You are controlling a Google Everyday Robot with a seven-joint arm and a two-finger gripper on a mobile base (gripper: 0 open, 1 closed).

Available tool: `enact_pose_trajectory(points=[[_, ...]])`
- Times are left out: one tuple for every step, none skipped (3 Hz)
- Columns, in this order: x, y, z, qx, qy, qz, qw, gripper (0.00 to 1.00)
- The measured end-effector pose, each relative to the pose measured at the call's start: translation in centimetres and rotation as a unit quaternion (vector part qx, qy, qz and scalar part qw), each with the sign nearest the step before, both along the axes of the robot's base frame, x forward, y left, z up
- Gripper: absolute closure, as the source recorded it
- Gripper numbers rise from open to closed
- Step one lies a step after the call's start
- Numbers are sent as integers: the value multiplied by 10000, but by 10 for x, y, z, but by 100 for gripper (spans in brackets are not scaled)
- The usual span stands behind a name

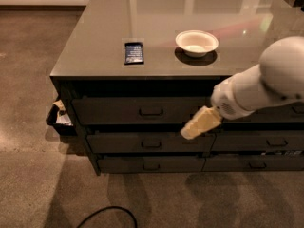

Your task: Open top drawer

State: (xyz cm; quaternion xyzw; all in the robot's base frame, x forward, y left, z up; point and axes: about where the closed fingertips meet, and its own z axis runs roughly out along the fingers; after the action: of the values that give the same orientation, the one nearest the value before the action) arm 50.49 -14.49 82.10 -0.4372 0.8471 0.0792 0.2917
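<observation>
I see the grey cabinet (95, 56) with the top drawer (109, 110) closed just under the countertop. My white arm (266, 84) reaches in from the right. The gripper (199, 123) hangs before that drawer's lower right corner, right of its handle (151, 112); I cannot tell its grip state. A white bowl (196, 42) and a dark packet (134, 52) sit on top
</observation>
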Motion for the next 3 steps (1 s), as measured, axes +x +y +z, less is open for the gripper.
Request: enact_pose_trajectory(points=[[44,24,-39,572,159,-627,9963,0],[48,27,-38,715,180,-829,9938,0],[48,27,-38,715,180,-829,9938,0]])
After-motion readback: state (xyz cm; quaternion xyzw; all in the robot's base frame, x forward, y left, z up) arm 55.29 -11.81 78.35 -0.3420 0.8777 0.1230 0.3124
